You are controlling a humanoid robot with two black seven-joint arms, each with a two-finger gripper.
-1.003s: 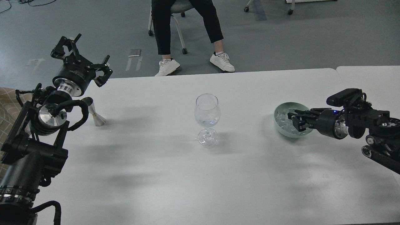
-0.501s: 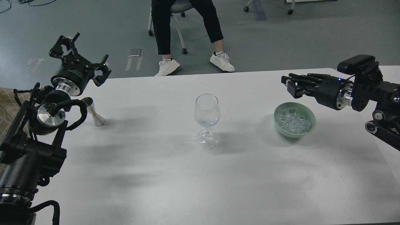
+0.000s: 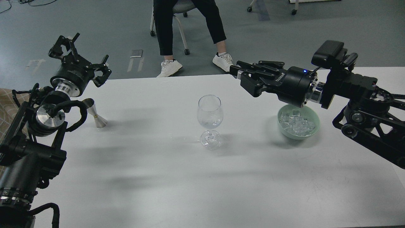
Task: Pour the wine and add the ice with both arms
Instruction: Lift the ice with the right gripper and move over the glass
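A clear wine glass [image 3: 210, 114] stands at the middle of the white table [image 3: 158, 171], with a little at its bottom. A pale green bowl [image 3: 313, 128] to its right holds several clear ice cubes [image 3: 297, 123]. My right gripper [image 3: 238, 72] hovers high, up and to the right of the glass and left of the bowl. Its fingers are drawn together on what looks like a small pale ice piece. My left gripper [image 3: 81, 54] is open and empty over the table's far left corner, above a silver jigger [image 3: 95, 114].
A seated person's legs and white shoes [image 3: 190, 41] are just beyond the table's far edge. A second white table [image 3: 386, 76] adjoins at the right. My right arm's body [image 3: 364, 104] spans above the bowl.
My right gripper rose out of the ice bowl and swung up and left towards the glass. The left arm has barely moved.
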